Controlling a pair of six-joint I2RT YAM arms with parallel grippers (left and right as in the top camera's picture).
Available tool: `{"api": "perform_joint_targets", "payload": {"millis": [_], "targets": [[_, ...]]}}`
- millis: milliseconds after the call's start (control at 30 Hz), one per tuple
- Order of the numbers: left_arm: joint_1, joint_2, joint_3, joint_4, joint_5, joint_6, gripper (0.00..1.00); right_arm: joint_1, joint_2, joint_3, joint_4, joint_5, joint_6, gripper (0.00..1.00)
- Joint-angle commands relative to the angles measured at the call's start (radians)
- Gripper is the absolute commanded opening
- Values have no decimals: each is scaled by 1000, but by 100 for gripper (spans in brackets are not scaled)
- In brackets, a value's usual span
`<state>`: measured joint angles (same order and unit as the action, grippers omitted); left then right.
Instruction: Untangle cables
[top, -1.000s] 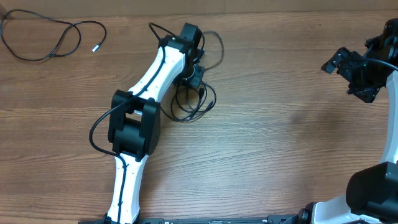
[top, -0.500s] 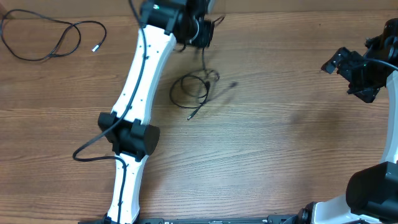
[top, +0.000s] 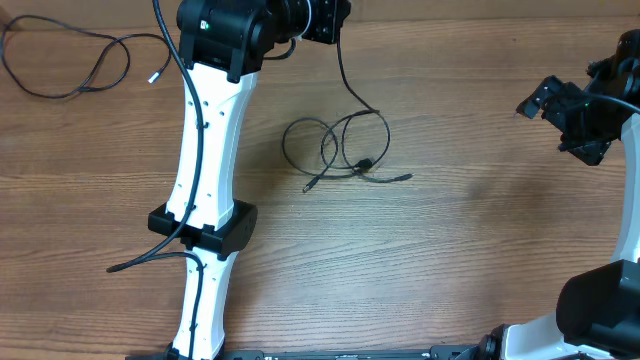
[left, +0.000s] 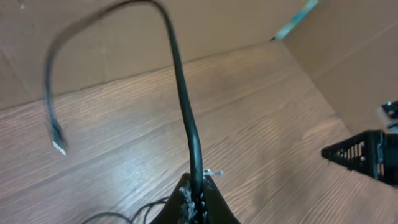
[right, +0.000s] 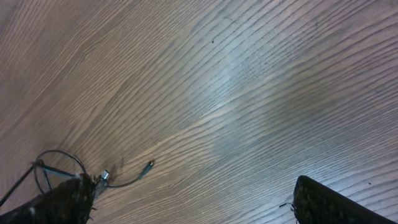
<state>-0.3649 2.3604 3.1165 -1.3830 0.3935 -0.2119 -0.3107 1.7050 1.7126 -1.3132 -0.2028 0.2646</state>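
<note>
A wooden table (top: 470, 250) is seen from above, with two white-and-black robot arms. The left gripper (top: 328, 20) is at the far edge, near the middle, its fingers (left: 186, 202) pinched tight on a thin black held cable (top: 345, 75). In the left wrist view this cable rises from the fingers, arcs over to the left and ends in a small plug (left: 58, 142) hanging in the air. From the gripper the cable also drops toward the near side into loose loops (top: 335, 148) lying on the table, a little nearer than the gripper. A second cable (top: 70, 62) lies well apart at the far left, ending in a silvery tip (top: 153, 77). The right gripper (top: 565, 120) hovers at the far right, well apart from every cable, its jaws wide and empty.
</note>
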Motion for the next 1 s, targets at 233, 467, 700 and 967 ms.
{"api": "perform_joint_targets", "payload": {"millis": [233,467,700,967], "targets": [[56,-103,27,443,305,-714,4,1,2,2,2,0,-4,100],[99,-129,27,592,303,-1301,4,1,2,2,2,0,-4,100],[129,-129,26,637,319,-1735,4,1,2,2,2,0,-4,100],[129,-129,26,358,381,-1241,4,1,2,2,2,0,-4,100]]}}
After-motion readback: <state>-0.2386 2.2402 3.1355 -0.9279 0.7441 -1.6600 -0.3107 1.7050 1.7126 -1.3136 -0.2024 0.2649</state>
